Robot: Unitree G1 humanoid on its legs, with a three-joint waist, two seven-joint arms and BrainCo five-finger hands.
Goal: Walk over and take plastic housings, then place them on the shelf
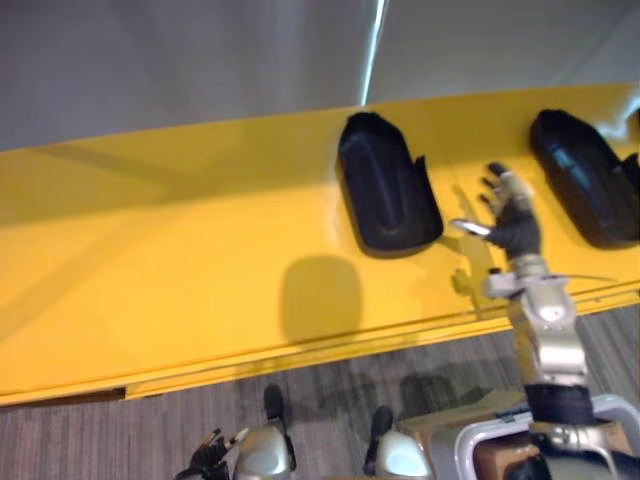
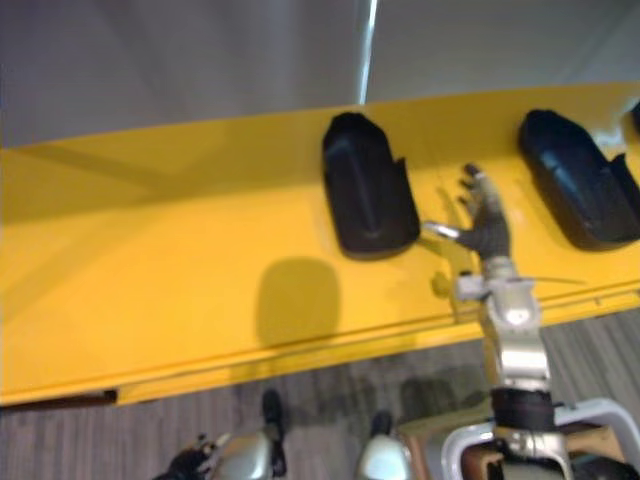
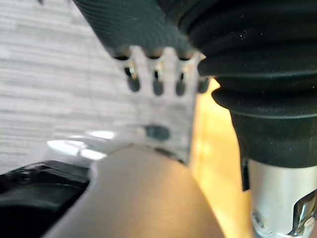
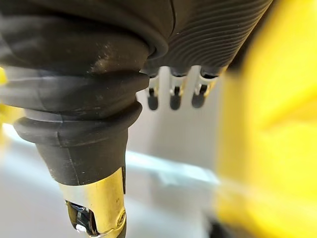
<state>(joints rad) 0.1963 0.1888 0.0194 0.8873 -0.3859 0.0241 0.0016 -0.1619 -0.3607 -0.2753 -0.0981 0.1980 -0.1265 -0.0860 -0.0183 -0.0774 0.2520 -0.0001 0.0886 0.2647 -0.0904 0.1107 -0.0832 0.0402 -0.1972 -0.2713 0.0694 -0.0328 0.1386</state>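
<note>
Glossy yellow shelf (image 1: 180, 250); matt black plastic housings (image 1: 388, 190)

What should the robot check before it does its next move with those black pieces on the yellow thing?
1. Right hand empty: ok, its fingers are spread and hold nothing.
2. Right hand clear of both pieces: ok, it hovers in the gap between them and touches neither.
3. Middle housing lying steady on the yellow surface: ok.
4. Right housing fully on the surface: cannot tell, the picture edge cuts it off.
5. Left hand out of the way: ok, it hangs low over the floor, open and empty.
6. Free room for another piece: ok, the surface left of the middle housing is bare.
</note>
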